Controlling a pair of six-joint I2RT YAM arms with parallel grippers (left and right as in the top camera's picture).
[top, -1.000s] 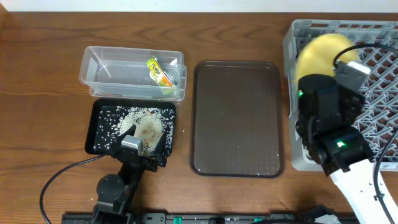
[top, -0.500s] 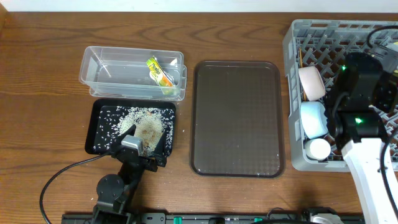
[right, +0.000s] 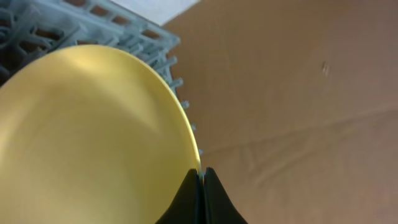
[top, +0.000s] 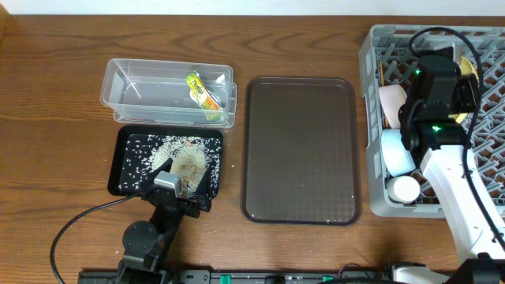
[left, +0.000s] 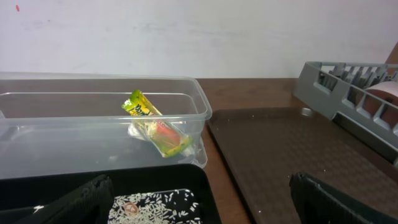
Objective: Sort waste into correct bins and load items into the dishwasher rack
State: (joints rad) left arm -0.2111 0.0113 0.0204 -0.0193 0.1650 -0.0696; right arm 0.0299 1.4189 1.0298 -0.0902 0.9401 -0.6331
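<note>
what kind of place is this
Probably a lab's mock dish-clearing station: a wooden table holding a dish rack, a brown tray, and a tub and black tray with waste.

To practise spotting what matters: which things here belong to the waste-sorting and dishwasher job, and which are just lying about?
Job: snack wrapper, clear tub, rice, black tray, yellow plate, white bowl, blue bowl, white cup, grey rack.
Lying about: brown serving tray, black cable.

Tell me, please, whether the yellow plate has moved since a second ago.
Yes. The yellow plate has shifted right across the grey rack, from over its left edge to beyond the white bowl, pinched by the right tool.
</note>
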